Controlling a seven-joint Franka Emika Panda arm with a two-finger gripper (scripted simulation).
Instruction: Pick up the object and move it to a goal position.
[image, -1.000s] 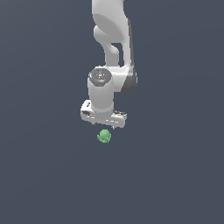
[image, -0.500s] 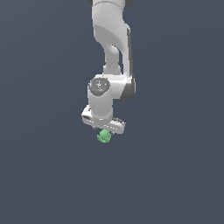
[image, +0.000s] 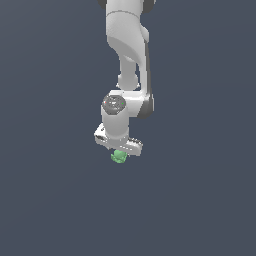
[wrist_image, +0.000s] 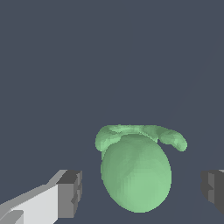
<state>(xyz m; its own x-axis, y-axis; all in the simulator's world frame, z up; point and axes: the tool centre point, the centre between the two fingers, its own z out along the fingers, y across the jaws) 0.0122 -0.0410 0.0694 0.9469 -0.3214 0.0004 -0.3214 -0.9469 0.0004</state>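
Observation:
The object is a small bright green lumpy blob lying on the dark grey floor, partly hidden under the white gripper in the exterior view. In the wrist view the object looks egg-shaped with a curled rim and fills the space between the two fingers. One dark fingertip stands on one side and the other fingertip on the opposite side, each with a gap to the blob. The gripper is open and straddles the object without touching it.
A plain dark grey floor surrounds the arm on all sides. The white arm rises straight up above the gripper. No other objects or edges show.
The gripper has come down over the green object, which now sits partly hidden beneath the hand instead of clearly below it. The object has stayed in place.

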